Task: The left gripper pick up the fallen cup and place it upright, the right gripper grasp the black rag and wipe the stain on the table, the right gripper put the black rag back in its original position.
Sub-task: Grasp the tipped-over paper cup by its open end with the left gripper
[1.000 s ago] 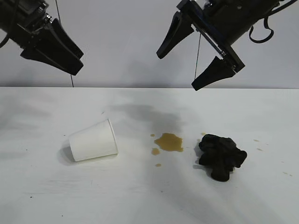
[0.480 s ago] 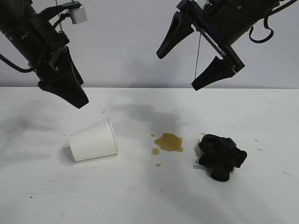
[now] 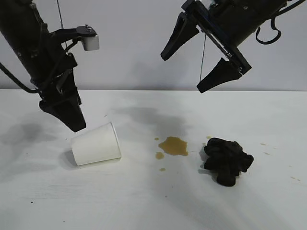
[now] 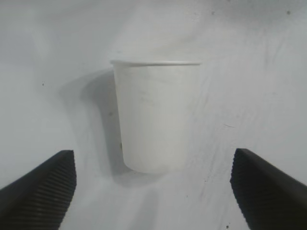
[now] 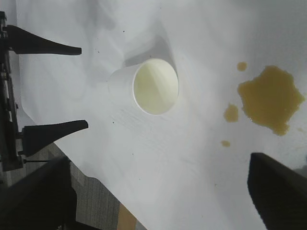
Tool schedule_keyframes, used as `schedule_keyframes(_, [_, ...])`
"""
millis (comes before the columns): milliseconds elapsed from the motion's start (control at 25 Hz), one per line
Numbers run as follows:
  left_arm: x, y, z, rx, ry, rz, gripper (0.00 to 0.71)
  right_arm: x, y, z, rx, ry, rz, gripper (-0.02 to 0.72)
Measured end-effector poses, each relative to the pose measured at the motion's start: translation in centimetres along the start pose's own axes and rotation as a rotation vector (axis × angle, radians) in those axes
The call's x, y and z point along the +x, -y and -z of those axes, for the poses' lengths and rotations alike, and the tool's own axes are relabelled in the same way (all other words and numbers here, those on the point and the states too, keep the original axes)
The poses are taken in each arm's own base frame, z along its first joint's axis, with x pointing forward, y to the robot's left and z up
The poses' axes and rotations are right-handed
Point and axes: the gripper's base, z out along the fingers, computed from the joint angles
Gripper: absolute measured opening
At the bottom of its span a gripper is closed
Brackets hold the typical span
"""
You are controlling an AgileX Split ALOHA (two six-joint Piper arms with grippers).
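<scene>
At the left of the white table (image 3: 43, 201), the left gripper (image 3: 72, 122) hangs just above the fallen cup (image 3: 96, 143), its 2 fingers (image 4: 41, 184) spread wide and empty, one to each side of the cup in the wrist view. The cup lies on its side, base toward the left edge and rolled rim toward the middle, apart from the fingers. Thin paper of this kind looks light and easily crushed, and a round body may roll, so a gentle squeeze across the wall midway along its length seems the safest hold. Right of the cup, near the table's centre, sits the yellowish-brown stain (image 3: 173, 146) with a few droplets around it. Just beyond lies the crumpled black rag (image 3: 226, 160), soft and untouched. High above it, the right gripper (image 3: 199, 67) waits with jaws wide apart, holding nothing.
</scene>
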Motion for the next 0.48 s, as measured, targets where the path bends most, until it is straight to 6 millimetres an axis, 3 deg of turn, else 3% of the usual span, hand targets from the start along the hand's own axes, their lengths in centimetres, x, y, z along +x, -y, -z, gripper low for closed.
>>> schedule_keyframes(160, [-1.04,0.58,-0.33,-0.043,-0.012,-0.004,0.633,0.0,0.0,0.0,0.0,0.0,0.0,0.694])
schedule_keyframes(480, [-1.24,0.82,-0.39,-0.038,-0.011,0.082,0.633,0.0,0.0,0.0,0.0,0.0,0.0,0.694])
